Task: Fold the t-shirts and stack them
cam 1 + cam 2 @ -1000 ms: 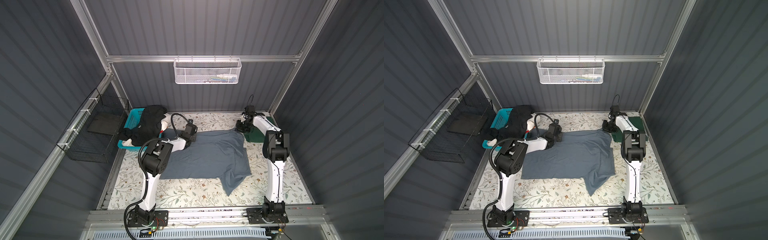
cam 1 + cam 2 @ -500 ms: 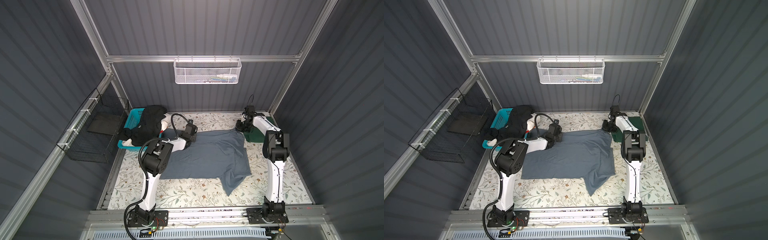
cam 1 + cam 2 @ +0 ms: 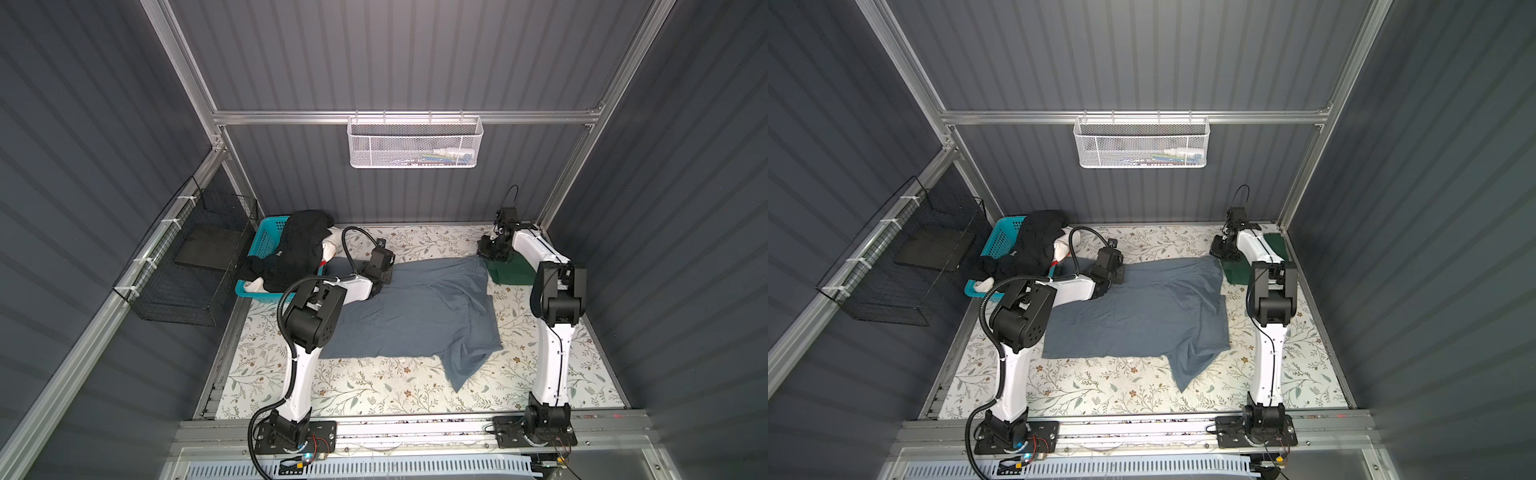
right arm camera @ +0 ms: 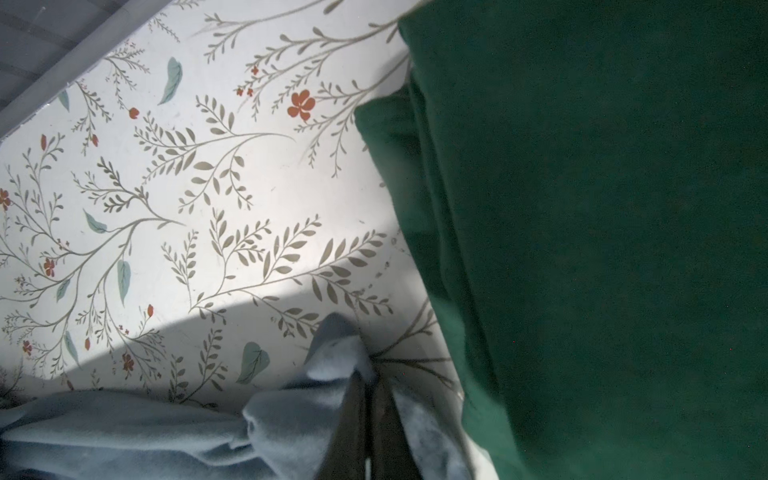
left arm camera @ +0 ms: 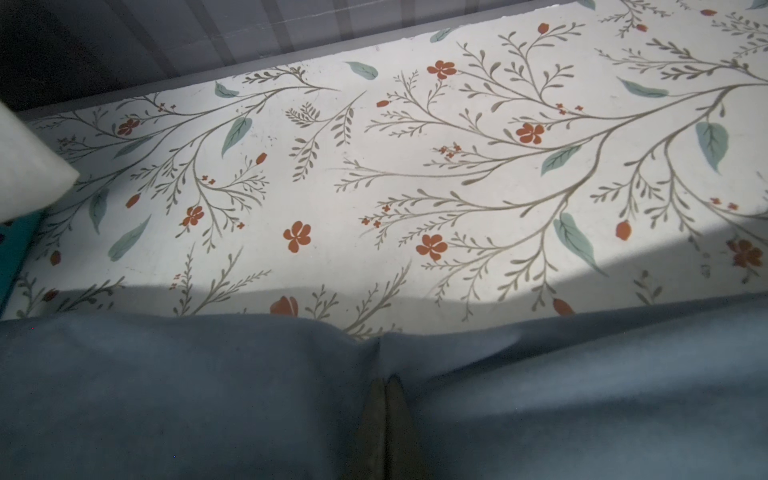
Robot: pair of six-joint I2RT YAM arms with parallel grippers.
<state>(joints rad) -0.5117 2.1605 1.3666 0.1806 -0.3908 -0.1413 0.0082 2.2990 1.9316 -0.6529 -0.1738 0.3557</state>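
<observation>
A slate blue-grey t-shirt (image 3: pixel 415 316) (image 3: pixel 1142 316) lies spread on the floral table, one sleeve trailing toward the front. My left gripper (image 3: pixel 388 272) (image 5: pixel 385 380) is shut on its far edge near the left, with cloth (image 5: pixel 208 395) bunched around the fingers. My right gripper (image 3: pixel 486 255) (image 4: pixel 368 376) is shut on the shirt's far right corner (image 4: pixel 332 365). Right beside it lies a folded dark green t-shirt (image 3: pixel 513 272) (image 4: pixel 602 228). Black (image 3: pixel 299 245), white (image 3: pixel 330 247) and red (image 3: pixel 322 262) t-shirts are heaped in the basket.
The turquoise lattice basket (image 3: pixel 266 237) (image 3: pixel 1003 237) stands at the far left corner. A black wire basket (image 3: pixel 195 266) hangs on the left wall and a white mesh basket (image 3: pixel 415 143) on the back wall. The back wall is close behind both grippers.
The right gripper's jaws have closed onto the shirt's far right corner. The right arm has drawn that corner a little to the right; the left arm stays where it was.
</observation>
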